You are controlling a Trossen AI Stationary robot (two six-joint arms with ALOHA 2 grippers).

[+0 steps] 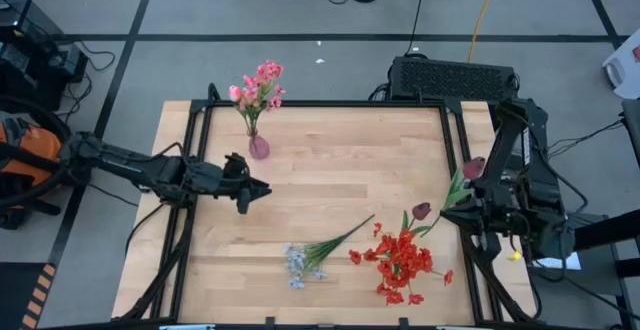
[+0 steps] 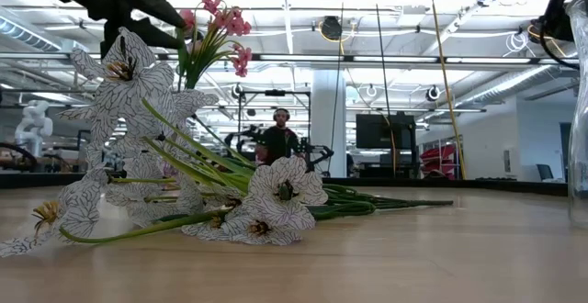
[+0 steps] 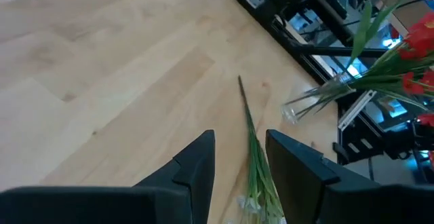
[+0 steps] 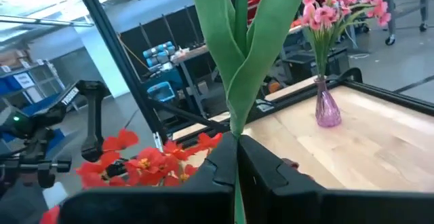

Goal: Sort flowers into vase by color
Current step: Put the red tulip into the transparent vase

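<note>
Left gripper: above the table's left half, fingers parted, nothing between them.
Right gripper: at the table's right edge, fingers clamped on a maroon tulip's green stem.
Vase: upright near the far left corner, pink flowers in it.
Red flowers: standing in a clear glass vase near the front right corner.
Blue-white bunch: lying near the front edge, just beside the red flowers.
Table: pale wood.
</note>
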